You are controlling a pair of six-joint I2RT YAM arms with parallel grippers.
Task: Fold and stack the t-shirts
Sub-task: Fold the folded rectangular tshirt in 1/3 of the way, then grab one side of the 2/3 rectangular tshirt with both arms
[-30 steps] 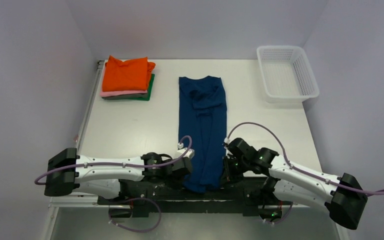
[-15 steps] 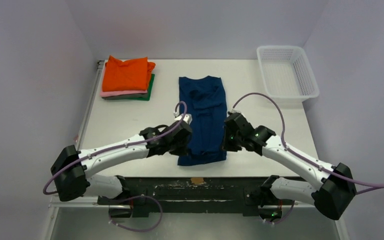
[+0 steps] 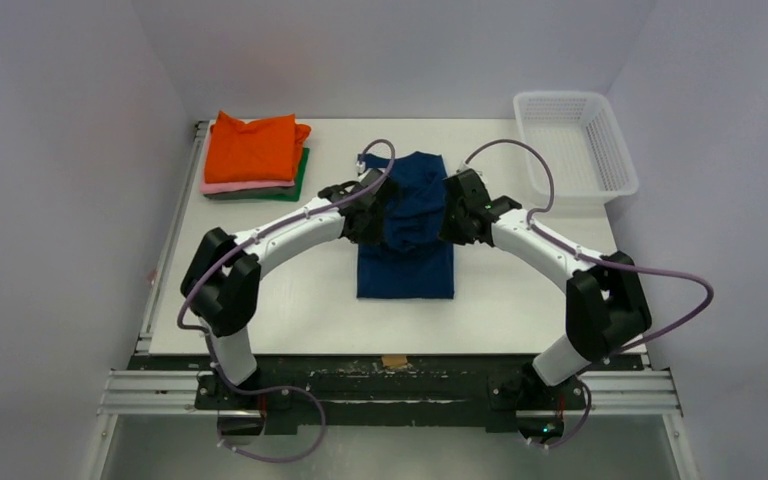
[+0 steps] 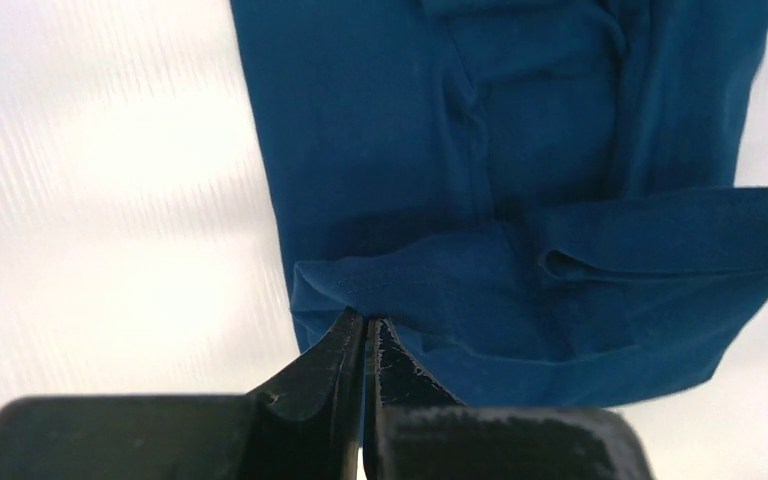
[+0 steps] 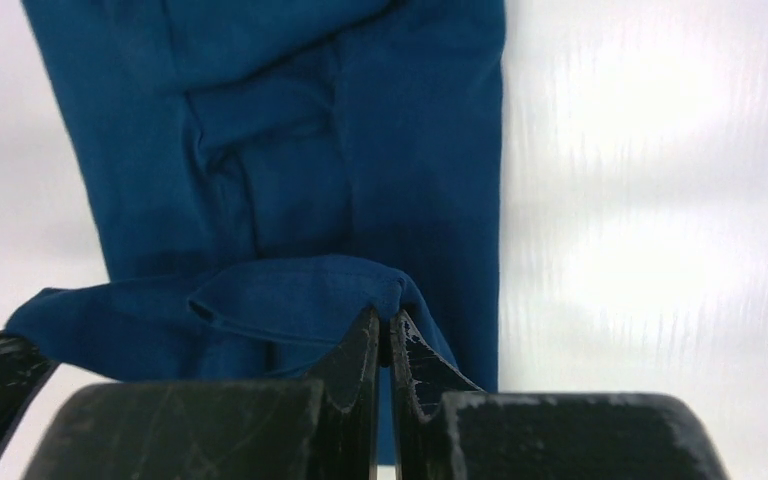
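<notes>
As left pincer (image 4: 365, 330), right pincer (image 5: 384, 325) advanced, navy t-shirt (image 3: 405, 272) doubled

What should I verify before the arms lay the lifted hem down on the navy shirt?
1. Left gripper shut on the navy shirt hem: ok.
2. Right gripper shut on the hem: ok.
3. Both grippers level across the shirt: ok.
4. Near half flat on the table: ok.
5. Hem over the shirt's far end: not ok, far end uncovered.
6. Folded stack apart from both arms: ok.
</notes>
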